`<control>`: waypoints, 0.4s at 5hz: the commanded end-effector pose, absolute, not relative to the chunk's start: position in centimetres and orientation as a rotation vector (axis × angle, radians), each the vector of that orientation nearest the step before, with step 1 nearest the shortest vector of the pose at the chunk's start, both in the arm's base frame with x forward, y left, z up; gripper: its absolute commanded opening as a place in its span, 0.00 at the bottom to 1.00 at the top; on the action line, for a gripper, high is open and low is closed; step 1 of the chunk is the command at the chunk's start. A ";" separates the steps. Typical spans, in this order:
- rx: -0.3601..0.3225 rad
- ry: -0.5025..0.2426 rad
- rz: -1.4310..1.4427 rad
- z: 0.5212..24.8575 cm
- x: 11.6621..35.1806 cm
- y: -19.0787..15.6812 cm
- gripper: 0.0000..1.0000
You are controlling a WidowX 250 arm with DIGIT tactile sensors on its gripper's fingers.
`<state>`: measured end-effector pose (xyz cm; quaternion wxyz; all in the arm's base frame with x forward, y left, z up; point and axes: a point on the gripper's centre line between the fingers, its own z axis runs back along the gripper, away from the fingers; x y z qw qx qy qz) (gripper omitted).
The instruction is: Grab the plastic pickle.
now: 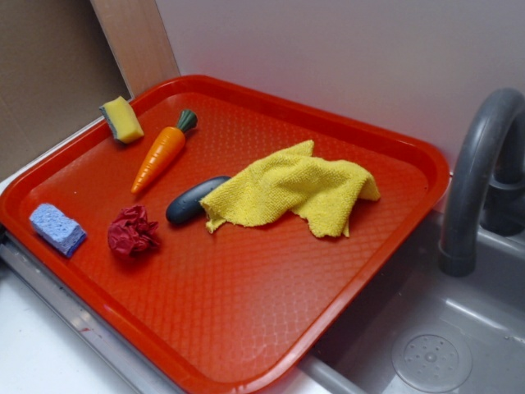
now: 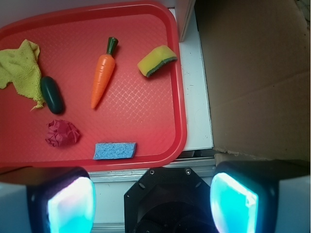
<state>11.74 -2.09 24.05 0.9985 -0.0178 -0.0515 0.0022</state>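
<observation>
On the tray [image 1: 394, 238] the pickle [image 1: 195, 199] lies touching the cloth's [image 1: 295, 189] left edge. The carrot [image 1: 162, 153] lies behind it, the wrinkly ball [image 1: 131, 232] before it, and sponges sit at the far-left [image 1: 121, 120] and near-left [image 1: 57, 228] edges.

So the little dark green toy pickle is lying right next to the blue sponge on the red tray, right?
Not quite. The small dark green toy pickle lies on the red plastic tray, but right next to the crumpled yellow cloth, touching its edge. The blue rectangular sponge sits apart, near the tray's rim beyond the dark red wrinkly ball. The exterior view shows it.
</observation>
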 end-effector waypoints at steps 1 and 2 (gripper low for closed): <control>-0.036 -0.103 0.004 24.1 11.7 -2.1 1.00; -0.012 -0.158 0.005 23.2 13.7 -5.6 1.00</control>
